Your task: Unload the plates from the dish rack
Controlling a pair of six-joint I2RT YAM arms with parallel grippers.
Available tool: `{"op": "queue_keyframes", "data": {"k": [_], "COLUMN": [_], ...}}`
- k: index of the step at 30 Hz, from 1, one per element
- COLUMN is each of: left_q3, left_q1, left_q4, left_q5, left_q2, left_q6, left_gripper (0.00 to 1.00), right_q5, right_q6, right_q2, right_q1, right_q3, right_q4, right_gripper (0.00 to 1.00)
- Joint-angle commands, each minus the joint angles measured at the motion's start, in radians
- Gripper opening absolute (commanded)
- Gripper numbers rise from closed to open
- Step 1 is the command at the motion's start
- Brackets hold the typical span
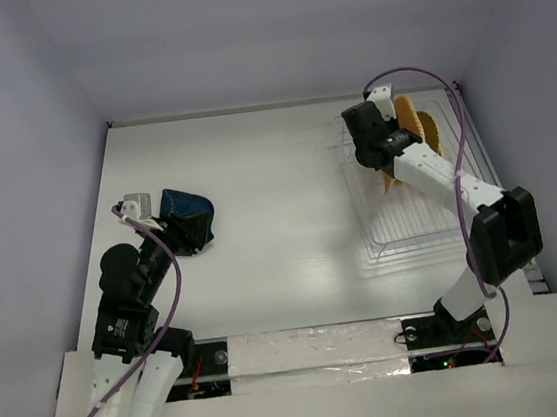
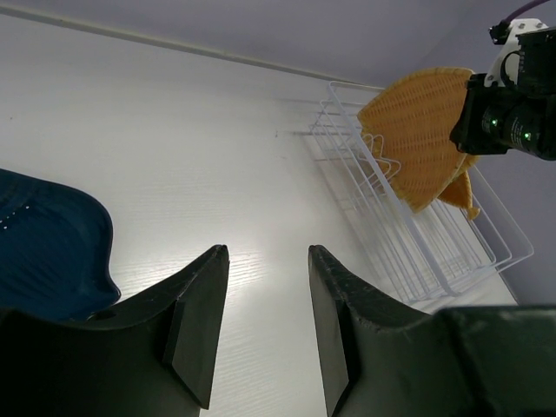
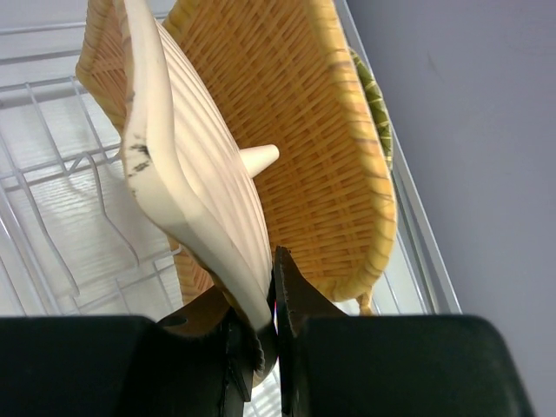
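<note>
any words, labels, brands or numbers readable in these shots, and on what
No readable text in any view. The pale plate held by the right gripper, the dish rack and the blue dish show no labels; pale specks on the blue dish are dots, not letters.

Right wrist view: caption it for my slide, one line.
Right hand pinching the rim of an upright pale plate at the wire rack, a woven orange plate just behind it.
</note>
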Motion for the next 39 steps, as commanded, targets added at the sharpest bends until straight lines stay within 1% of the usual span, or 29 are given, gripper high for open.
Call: {"op": "queue_keyframes", "data": {"k": [1, 7, 11, 14, 15, 17, 18, 20, 21, 22, 23, 24, 26, 30, 35, 39], "left_q3": [-0.006, -0.006, -0.006, -0.006, -0.006, -0.006, -0.006, -0.006, -0.006, -0.006, -0.006, -0.004, -0.006, -0.006, -0.006, -0.007], "left_q1": [0.004, 0.004, 0.004, 0.004, 0.004, 0.004, 0.004, 0.004, 0.004, 0.004, 0.004, 0.004, 0.004, 0.004, 0.004, 0.004], "left_q4": [0.051, 0.051, 0.051, 0.050, 0.051, 0.048, 0.048, 0.047, 0.045, 0.047, 0.045, 0.044, 0.044, 0.044, 0.047, 0.047], "left_q5": [0.013, 0.011, 0.010, 0.007, 0.005, 0.002, 0.002, -0.001, -0.003, -0.003, -0.006, -0.007, -0.009, -0.010, -0.003, -0.001], "left_q2": [-0.006, -0.004, -0.003, -0.004, -0.003, -0.004, -0.004, -0.003, -0.001, -0.001, -0.003, -0.001, -0.004, -0.006, -0.007, -0.007], "left_q6": [0.003, 0.003, 0.002, 0.003, 0.002, 0.002, 0.002, 0.002, 0.002, 0.002, 0.000, 0.000, 0.002, -0.001, 0.000, 0.000], "left_gripper": [0.39, 0.39, 0.39, 0.39, 0.39, 0.39, 0.39, 0.39, 0.39, 0.39, 0.39, 0.39, 0.39, 0.39, 0.39, 0.39], "right_q5": [0.100, 0.163, 0.143, 0.003, -0.115, -0.258, -0.423, -0.582, -0.704, -0.751, -0.794, -0.856, -0.895, -0.921, -0.952, -0.952], "right_q6": [-0.009, 0.028, 0.049, 0.103, 0.117, 0.173, 0.198, 0.282, 0.315, 0.345, 0.400, 0.422, 0.494, 0.595, 0.692, 0.717], "right_q2": [-0.070, -0.151, -0.227, -0.271, -0.280, -0.297, -0.294, -0.262, -0.239, -0.183, -0.150, -0.120, -0.023, 0.069, 0.112, 0.137], "right_q1": [0.021, 0.064, 0.123, 0.170, 0.199, 0.222, 0.222, 0.222, 0.222, 0.231, 0.232, 0.232, 0.232, 0.232, 0.232, 0.232], "right_q3": [0.069, 0.132, 0.155, 0.143, 0.131, 0.092, 0.048, 0.005, -0.017, -0.020, -0.020, -0.014, 0.000, -0.026, -0.130, -0.214], "right_q4": [0.048, -0.003, -0.010, -0.009, 0.035, 0.101, 0.190, 0.288, 0.368, 0.405, 0.437, 0.495, 0.531, 0.644, 0.744, 0.787], "right_gripper": [0.00, 0.00, 0.00, 0.00, 0.00, 0.00, 0.00, 0.00, 0.00, 0.00, 0.00, 0.00, 0.00, 0.00, 0.00, 0.00]}}
